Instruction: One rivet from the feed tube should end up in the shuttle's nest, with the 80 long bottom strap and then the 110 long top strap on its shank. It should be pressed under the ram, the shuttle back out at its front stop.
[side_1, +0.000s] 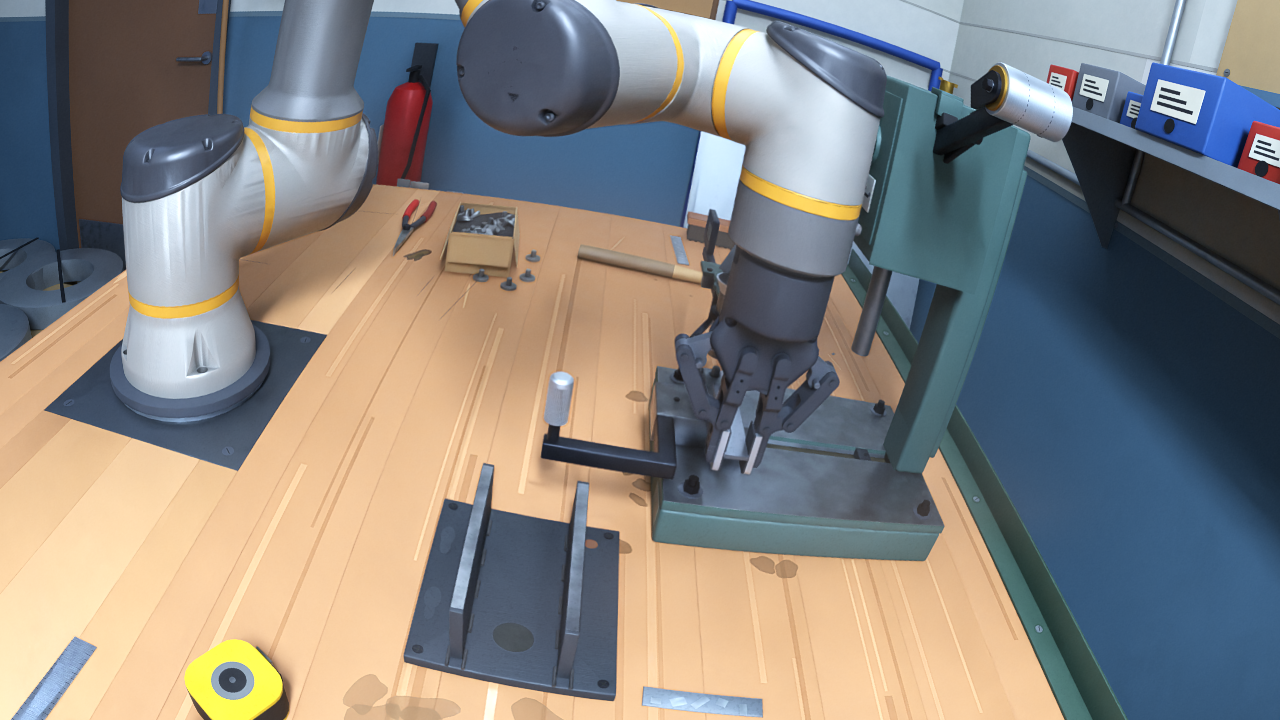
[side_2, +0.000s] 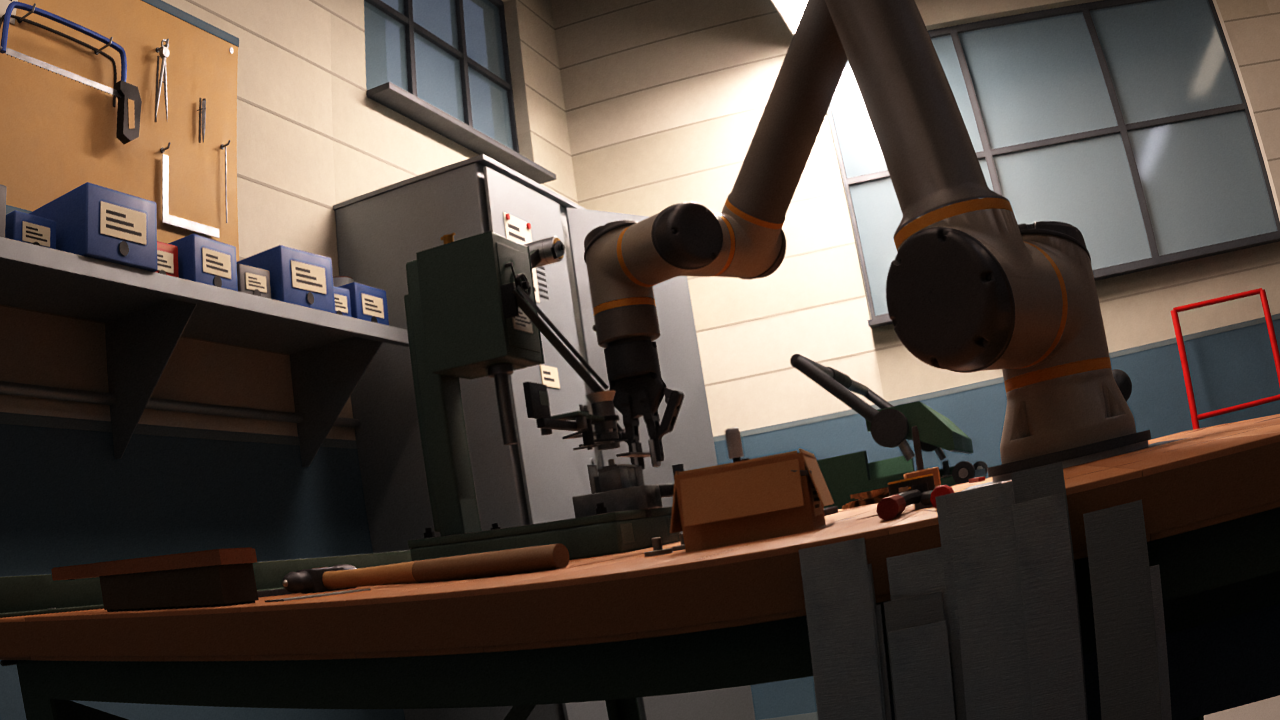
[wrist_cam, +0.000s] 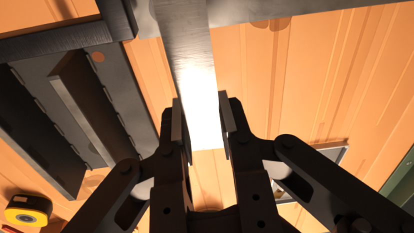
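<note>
The steel strap (wrist_cam: 197, 95) is pinched between my fingers; I hold it flat, its far end reaching over the shuttle at the front of the press. My gripper (side_1: 736, 450) (side_2: 637, 448) (wrist_cam: 200, 124) is closed on it and hangs just above the shuttle (side_1: 694, 430), which sits at the front of the green press base with its black handle and silver knob (side_1: 558, 399) sticking out left. I cannot tell which strap this is. The rivet and the nest are hidden under my fingers. The ram (side_1: 870, 312) stands raised behind.
The green press (side_1: 904, 295) fills the right of the bench, lever (side_1: 1020, 98) up. The dark strap rack (side_1: 517, 591) with two upright rails lies in front of the handle. A yellow tape measure (side_1: 234, 682), a loose steel strip (side_1: 702, 702), a hammer (side_1: 640, 263) and a cardboard box (side_1: 482, 236) lie around.
</note>
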